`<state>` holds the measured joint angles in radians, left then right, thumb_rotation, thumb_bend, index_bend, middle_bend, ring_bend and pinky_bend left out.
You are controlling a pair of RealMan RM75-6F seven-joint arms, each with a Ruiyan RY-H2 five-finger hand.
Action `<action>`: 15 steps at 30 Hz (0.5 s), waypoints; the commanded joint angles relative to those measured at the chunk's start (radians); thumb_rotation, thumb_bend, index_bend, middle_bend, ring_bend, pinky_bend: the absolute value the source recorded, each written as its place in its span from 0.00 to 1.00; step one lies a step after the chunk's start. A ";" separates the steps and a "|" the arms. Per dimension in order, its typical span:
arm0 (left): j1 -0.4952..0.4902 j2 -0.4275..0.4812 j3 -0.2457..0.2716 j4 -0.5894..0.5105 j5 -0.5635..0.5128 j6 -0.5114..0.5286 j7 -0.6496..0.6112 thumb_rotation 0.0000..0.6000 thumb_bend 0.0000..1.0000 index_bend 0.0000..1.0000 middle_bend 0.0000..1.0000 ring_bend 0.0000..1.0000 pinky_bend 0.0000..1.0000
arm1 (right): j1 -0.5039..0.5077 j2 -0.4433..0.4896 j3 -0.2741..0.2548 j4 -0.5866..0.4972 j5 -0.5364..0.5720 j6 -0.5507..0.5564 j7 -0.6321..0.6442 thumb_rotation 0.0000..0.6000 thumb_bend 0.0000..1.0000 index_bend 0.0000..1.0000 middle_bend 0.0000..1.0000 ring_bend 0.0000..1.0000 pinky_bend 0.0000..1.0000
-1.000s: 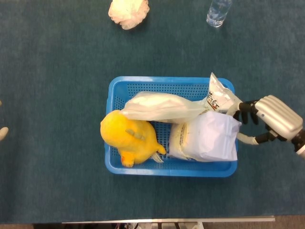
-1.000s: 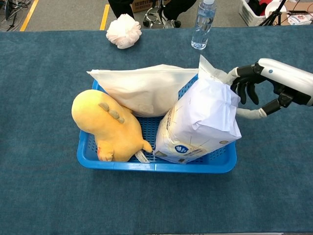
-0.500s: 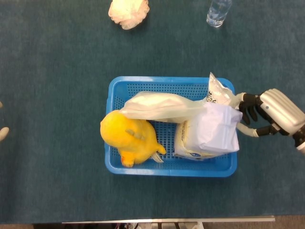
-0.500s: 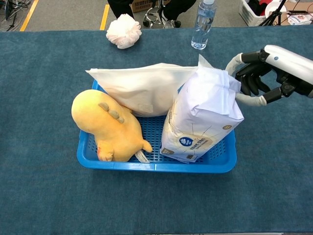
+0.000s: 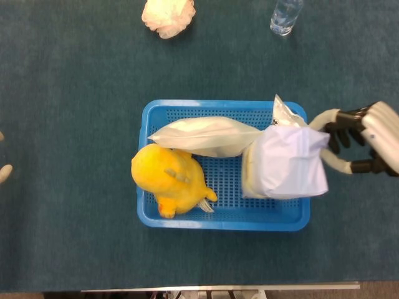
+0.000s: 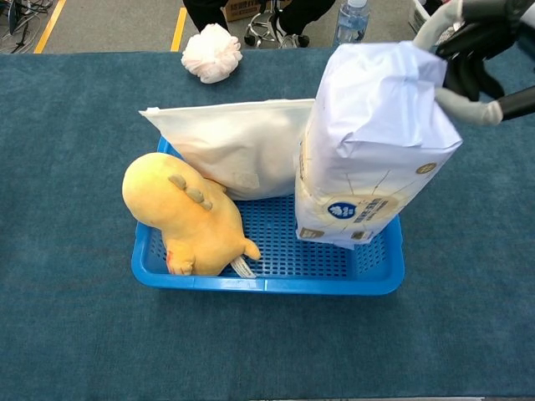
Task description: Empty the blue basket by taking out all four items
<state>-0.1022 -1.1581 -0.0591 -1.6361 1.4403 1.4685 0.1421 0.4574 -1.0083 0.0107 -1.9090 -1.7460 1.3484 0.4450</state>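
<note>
Blue basket [image 6: 150, 267] sits mid-table on the teal cloth [image 6: 67, 334], and four things show in or over it: a yellow plush duck [image 6: 188, 213] lying along its left side, a flat white pouch [image 6: 234, 150] propped against the back wall with its corner jutting past the left rim, a tall white tissue pack [image 6: 372, 142] now raised above the right end, and a small printed sachet. The right hand [image 6: 472, 58] grasps that pack at its top, fingers curled round the crimped upper edge, so the whole weight hangs from thin wrap. The sachet [image 5: 282, 112] stands in the back right corner, close behind the pack.

The main risk, as I judge it, is the hold: a heavy, slick pack pinched only by its top seam could slide or tear free and drop back in, or catch the front rim and tip the basket. The pack's lower end appears close to the pouch in the chest view; a sideways sweep toward the left could drag the pouch along. Carrying it out to the right looks safer, though its bottom seems barely above the rim, so too little lift could snag the wall.

The left hand [image 5: 4, 171] shows only as a sliver at the table's left edge; I cannot tell how its fingers lie. A mesh sponge [image 6: 211, 52] and a water bottle [image 5: 285, 15] stand well apart at the far edge.
</note>
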 commanded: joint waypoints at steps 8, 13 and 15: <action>-0.009 0.000 -0.004 -0.018 0.000 -0.006 0.029 1.00 0.10 0.44 0.42 0.29 0.48 | -0.139 0.185 -0.009 -0.128 -0.091 0.212 -0.074 1.00 0.47 0.72 0.77 0.74 0.83; -0.016 0.000 -0.005 -0.030 0.000 -0.013 0.046 1.00 0.10 0.44 0.42 0.29 0.48 | -0.214 0.247 -0.036 -0.141 -0.115 0.284 -0.104 1.00 0.47 0.72 0.77 0.74 0.83; -0.017 -0.001 -0.004 -0.031 0.000 -0.015 0.050 1.00 0.10 0.44 0.42 0.29 0.48 | -0.230 0.259 -0.044 -0.142 -0.117 0.294 -0.112 1.00 0.47 0.72 0.77 0.74 0.83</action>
<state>-0.1192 -1.1592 -0.0635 -1.6672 1.4401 1.4541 0.1918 0.2363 -0.7561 -0.0262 -2.0475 -1.8578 1.6359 0.3400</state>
